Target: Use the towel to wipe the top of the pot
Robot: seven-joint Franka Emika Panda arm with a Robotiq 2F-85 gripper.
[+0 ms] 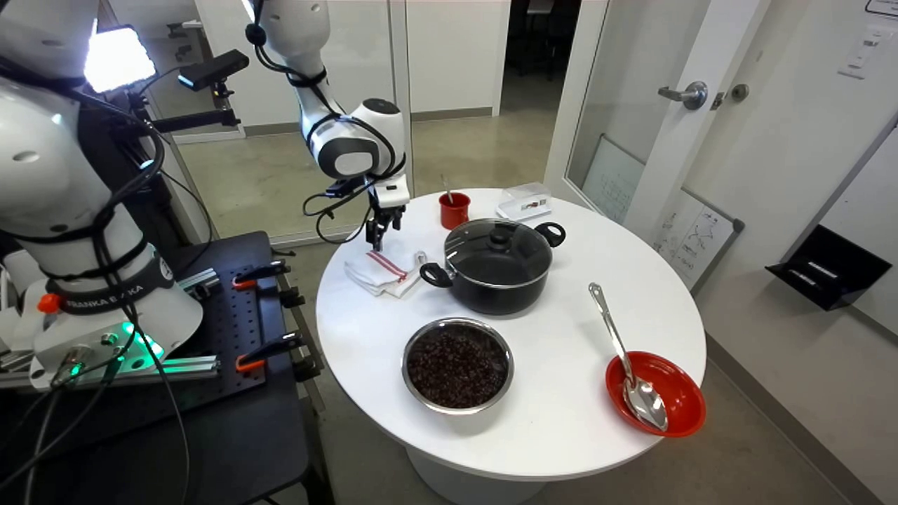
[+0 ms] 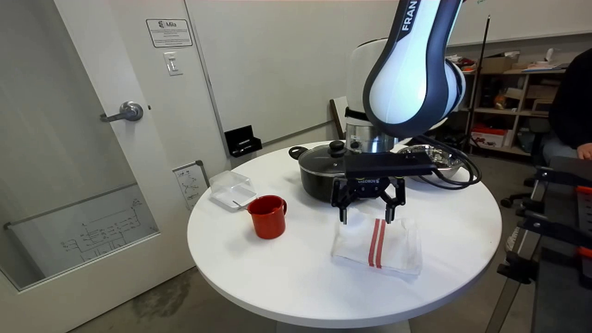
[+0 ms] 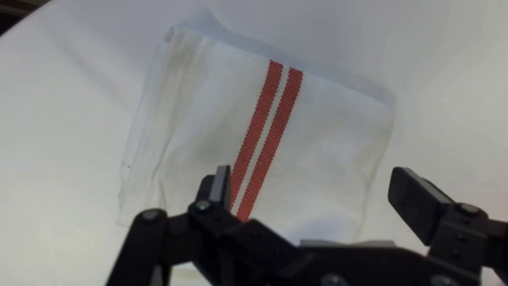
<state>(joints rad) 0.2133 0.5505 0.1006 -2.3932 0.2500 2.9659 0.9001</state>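
The white towel with two red stripes lies folded on the round white table. It shows in both exterior views (image 1: 372, 275) (image 2: 351, 245) and in the wrist view (image 3: 317, 119). My gripper points down over the towel in both exterior views (image 1: 386, 235) (image 2: 366, 216) and in the wrist view (image 3: 311, 178). It is open with nothing between its fingers. The height of its fingertips above the cloth is hard to judge. The black pot (image 1: 491, 291) (image 2: 317, 182) stands beside the towel with its glass lid (image 1: 477, 249) on. The gripper partly hides the pot in an exterior view.
A red mug (image 1: 454, 210) (image 2: 268, 217) with a utensil and a clear plastic box (image 1: 525, 203) (image 2: 233, 192) stand near the pot. A metal bowl of dark beans (image 1: 457, 403) and a red bowl (image 1: 691, 414) with a metal spoon (image 1: 610, 330) are on the table.
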